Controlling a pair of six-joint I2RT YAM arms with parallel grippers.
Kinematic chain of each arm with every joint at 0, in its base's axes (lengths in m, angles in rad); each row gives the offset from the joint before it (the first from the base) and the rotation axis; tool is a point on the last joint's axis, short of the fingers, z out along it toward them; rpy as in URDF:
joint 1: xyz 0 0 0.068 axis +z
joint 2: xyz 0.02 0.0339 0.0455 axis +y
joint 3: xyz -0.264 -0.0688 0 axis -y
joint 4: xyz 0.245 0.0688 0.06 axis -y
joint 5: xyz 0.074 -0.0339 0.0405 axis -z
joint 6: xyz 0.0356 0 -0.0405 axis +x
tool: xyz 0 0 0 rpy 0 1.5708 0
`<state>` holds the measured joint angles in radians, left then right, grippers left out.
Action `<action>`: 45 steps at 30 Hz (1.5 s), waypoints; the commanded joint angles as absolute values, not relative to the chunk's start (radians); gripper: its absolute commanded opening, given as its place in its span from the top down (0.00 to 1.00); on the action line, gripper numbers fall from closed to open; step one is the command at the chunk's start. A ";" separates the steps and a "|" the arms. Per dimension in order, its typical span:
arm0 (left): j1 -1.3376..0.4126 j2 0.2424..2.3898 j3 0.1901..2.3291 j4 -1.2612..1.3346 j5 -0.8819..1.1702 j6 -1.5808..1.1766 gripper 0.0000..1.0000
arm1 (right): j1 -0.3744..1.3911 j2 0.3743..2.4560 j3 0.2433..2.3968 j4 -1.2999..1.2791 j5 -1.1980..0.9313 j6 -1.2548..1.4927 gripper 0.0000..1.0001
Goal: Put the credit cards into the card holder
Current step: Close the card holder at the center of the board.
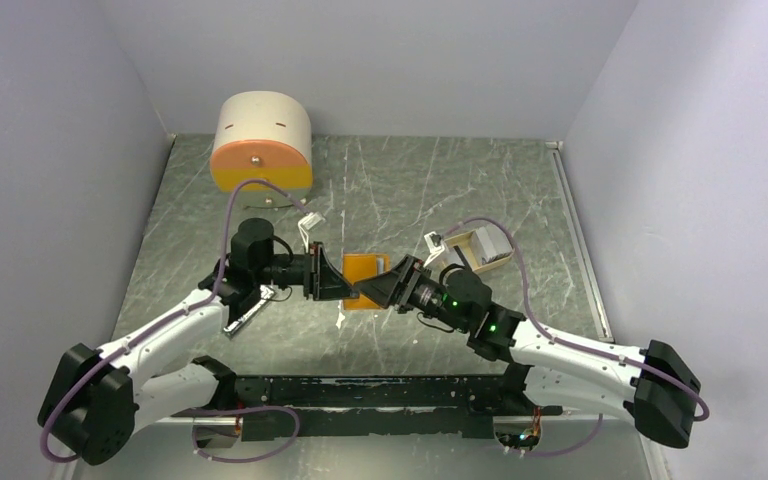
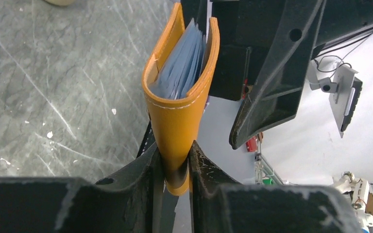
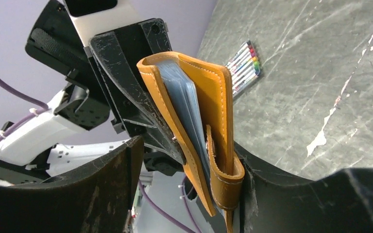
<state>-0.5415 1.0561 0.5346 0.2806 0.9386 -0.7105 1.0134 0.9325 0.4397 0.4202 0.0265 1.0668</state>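
The orange-tan card holder (image 1: 365, 268) hangs in the air between my two grippers, above the table's middle. My left gripper (image 1: 332, 275) is shut on its folded spine (image 2: 177, 116), the open edge pointing away; pale blue leaves (image 2: 182, 68) show inside. My right gripper (image 1: 388, 285) is open, its jaws wide around the holder (image 3: 218, 102); the snap tab (image 3: 223, 179) rests against its right finger (image 3: 281, 194), the left finger (image 3: 102, 184) stands apart. Pale grey flat pieces (image 1: 490, 243), perhaps the credit cards, lie in a tan tray. I cannot tell if any card is in the holder.
A round cream-and-orange drawer box (image 1: 262, 140) stands at the back left. A set of coloured markers (image 1: 248, 312) lies under the left arm and shows in the right wrist view (image 3: 244, 65). The tan tray (image 1: 480, 266) sits right of centre. A small white scrap (image 1: 340, 318) lies below the holder.
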 commanded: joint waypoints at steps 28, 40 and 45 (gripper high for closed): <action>-0.558 0.985 0.283 1.173 0.911 -1.249 0.32 | 0.971 0.897 0.274 1.107 -0.057 1.193 1.00; -0.558 1.136 0.296 1.401 0.919 -1.330 0.51 | 0.974 1.010 0.292 1.129 -0.142 1.226 0.96; -0.558 1.175 0.289 1.452 0.891 -1.361 0.47 | 0.975 1.001 0.296 1.051 -0.137 1.200 0.94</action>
<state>-0.5583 1.1542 0.2718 1.2762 0.9375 -1.3178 0.9638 1.0180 0.2741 1.0698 -0.0746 1.2079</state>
